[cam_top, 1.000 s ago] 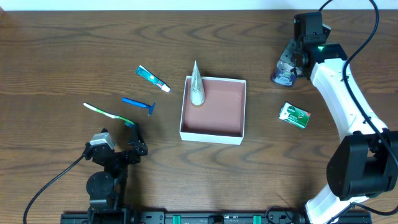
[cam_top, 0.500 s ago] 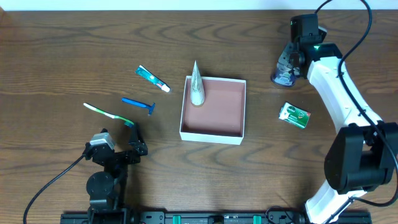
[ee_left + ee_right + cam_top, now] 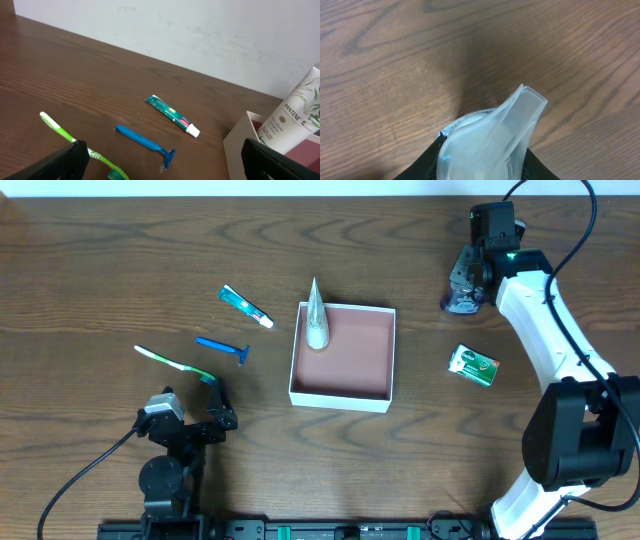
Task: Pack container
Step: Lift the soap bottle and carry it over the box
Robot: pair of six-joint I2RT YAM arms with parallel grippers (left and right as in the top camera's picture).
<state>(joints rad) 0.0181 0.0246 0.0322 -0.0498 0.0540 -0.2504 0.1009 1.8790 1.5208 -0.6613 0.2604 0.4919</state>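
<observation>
The container [image 3: 385,402] is a square white-walled box with a reddish-brown inside, at the table's middle. A white Pantene tube [image 3: 317,320] leans in its far-left corner, also in the left wrist view [image 3: 295,115]. My right gripper [image 3: 467,278] is at the far right, shut on a clear plastic item [image 3: 457,303] that rests on the table. In the right wrist view that item [image 3: 490,137] fills the gap between both black fingers [image 3: 426,162]. My left gripper [image 3: 192,423] stands open near the front left, nothing between its fingers [image 3: 67,160].
Left of the container lie a small toothpaste tube [image 3: 245,306], a blue razor [image 3: 223,348] and a green-and-white toothbrush [image 3: 175,363]. A green soap box [image 3: 473,365] lies right of the container. The container's white wall [image 3: 239,145] shows at the right of the left wrist view.
My right gripper's fingers have drawn in onto the clear plastic item, and the wrist has shifted slightly. The left arm and the other things have not moved.
</observation>
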